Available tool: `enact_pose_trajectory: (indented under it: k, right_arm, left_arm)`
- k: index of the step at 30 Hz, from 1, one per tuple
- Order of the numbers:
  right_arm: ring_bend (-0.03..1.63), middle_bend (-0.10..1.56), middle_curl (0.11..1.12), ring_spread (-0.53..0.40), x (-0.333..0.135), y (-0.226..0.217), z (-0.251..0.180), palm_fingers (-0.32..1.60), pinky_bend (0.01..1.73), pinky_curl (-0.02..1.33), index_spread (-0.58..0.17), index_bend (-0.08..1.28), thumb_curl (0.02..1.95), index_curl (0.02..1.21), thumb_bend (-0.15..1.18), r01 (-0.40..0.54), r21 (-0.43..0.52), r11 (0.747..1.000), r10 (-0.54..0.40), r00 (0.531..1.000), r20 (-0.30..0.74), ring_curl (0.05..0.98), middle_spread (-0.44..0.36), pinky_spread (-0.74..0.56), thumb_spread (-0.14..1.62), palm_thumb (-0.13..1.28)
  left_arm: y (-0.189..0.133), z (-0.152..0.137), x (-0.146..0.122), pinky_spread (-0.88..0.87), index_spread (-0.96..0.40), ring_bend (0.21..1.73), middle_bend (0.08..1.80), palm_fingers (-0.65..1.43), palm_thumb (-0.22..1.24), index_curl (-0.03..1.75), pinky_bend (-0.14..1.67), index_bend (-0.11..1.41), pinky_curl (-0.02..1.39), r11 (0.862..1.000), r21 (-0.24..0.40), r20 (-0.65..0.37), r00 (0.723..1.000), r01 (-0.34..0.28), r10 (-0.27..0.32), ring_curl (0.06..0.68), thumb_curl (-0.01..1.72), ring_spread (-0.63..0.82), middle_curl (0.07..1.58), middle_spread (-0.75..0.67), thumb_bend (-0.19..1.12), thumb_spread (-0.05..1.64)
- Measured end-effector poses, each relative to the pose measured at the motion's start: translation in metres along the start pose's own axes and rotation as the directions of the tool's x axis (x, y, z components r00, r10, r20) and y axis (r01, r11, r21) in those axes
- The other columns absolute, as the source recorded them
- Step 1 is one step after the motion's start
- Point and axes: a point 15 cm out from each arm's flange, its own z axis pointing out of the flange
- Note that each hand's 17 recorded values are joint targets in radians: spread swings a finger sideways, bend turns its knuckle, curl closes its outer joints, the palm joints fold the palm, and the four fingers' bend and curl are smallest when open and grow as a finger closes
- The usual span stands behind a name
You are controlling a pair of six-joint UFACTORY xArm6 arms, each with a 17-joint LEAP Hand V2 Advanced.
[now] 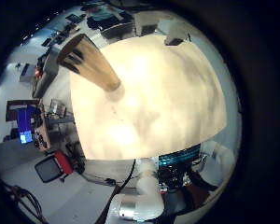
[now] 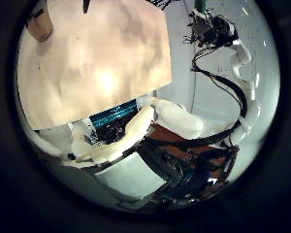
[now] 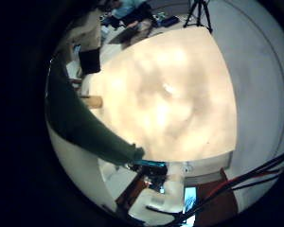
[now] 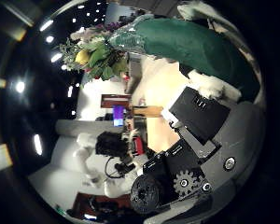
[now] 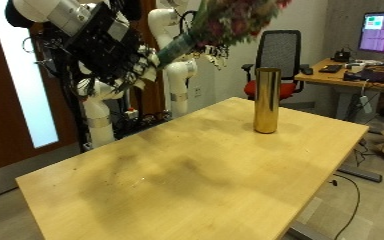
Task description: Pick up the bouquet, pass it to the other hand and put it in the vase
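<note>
Right hand (image 5: 128, 62) clamped the green-wrapped bouquet (image 5: 232, 20) stem: light, floppy, top-heavy; regrip low. Left hand's fingers: empty.

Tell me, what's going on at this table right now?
The robot's right hand has its fingers round the green-wrapped stem of the bouquet and holds it tilted in the air, clear of the wooden table. The tall gold vase stands upright on the table, and the flowers are not yet in it.

bouquet (image 5: 232, 22): 1 | vase (image 5: 265, 99): 1 | table (image 5: 179, 180): 1 | hand (image 5: 123, 62): 2
</note>
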Motion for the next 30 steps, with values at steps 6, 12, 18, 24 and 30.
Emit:
enact_pose_trajectory:
  k: [6, 12, 18, 24, 30]
  right_arm:
    - [1.47, 1.35, 0.77, -0.181, -0.047, 0.022, -0.015, 1.12, 1.28, 0.76, -0.315, 0.96, 0.93, 1.09, -0.01, 0.077, -0.007, 0.997, -0.074, 0.983, 0.17, 0.61, -0.128, -0.21, 0.46, 1.22]
    - [1.47, 1.36, 0.76, -0.172, -0.079, 0.042, -0.017, 1.12, 1.24, 0.81, -0.314, 0.96, 0.96, 1.09, -0.01, 0.176, -0.027, 0.984, -0.161, 0.947, 0.278, 0.612, -0.126, -0.22, 0.39, 1.23]
    - [1.47, 1.36, 0.76, -0.171, -0.067, 0.056, -0.001, 1.13, 1.22, 0.84, -0.312, 0.96, 0.97, 1.1, -0.02, 0.24, -0.015, 0.971, -0.218, 0.904, 0.367, 0.612, -0.126, -0.21, 0.35, 1.22]
    - [1.47, 1.36, 0.76, -0.171, -0.068, 0.077, 0.034, 1.13, 1.19, 0.88, -0.309, 0.97, 0.98, 1.09, -0.02, 0.332, -0.051, 0.942, -0.273, 0.844, 0.461, 0.613, -0.126, -0.22, 0.31, 1.21]
    - [1.47, 1.37, 0.76, -0.171, -0.083, 0.1, 0.068, 1.13, 1.17, 0.91, -0.307, 0.97, 0.98, 1.09, -0.02, 0.394, -0.107, 0.913, -0.286, 0.804, 0.522, 0.613, -0.126, -0.22, 0.3, 1.21]
  left_arm:
    - [-0.008, -0.031, 0.015, 0.4, 0.1, 0.56, 0.37, 0.41, 0.23, 0.35, 0.19, 0.18, 0.26, 0.995, 0.094, -0.114, 0.993, -0.029, 0.04, 0.158, 0.28, 0.31, 0.37, 0.09, -0.03, 0.96]
    - [-0.014, -0.053, 0.04, 0.33, 0.08, 0.58, 0.4, 0.43, 0.19, 0.35, 0.2, 0.18, 0.25, 0.981, 0.184, -0.271, 0.956, -0.064, 0.113, 0.151, 0.28, 0.26, 0.38, 0.05, -0.03, 0.94]
    - [-0.026, -0.072, 0.051, 0.3, 0.12, 0.63, 0.39, 0.39, 0.15, 0.33, 0.24, 0.16, 0.27, 0.959, 0.28, -0.431, 0.886, -0.049, 0.172, 0.154, 0.29, 0.24, 0.37, 0.06, -0.03, 0.9]
    - [-0.034, -0.087, 0.06, 0.32, 0.17, 0.66, 0.3, 0.3, 0.12, 0.32, 0.3, 0.16, 0.29, 0.933, 0.359, -0.555, 0.796, -0.032, 0.241, 0.154, 0.3, 0.29, 0.35, 0.18, -0.04, 0.83]
    - [-0.034, -0.099, 0.079, 0.37, 0.21, 0.69, 0.26, 0.26, 0.1, 0.3, 0.33, 0.16, 0.29, 0.938, 0.345, -0.692, 0.664, -0.039, 0.282, 0.151, 0.32, 0.36, 0.34, 0.27, -0.04, 0.76]
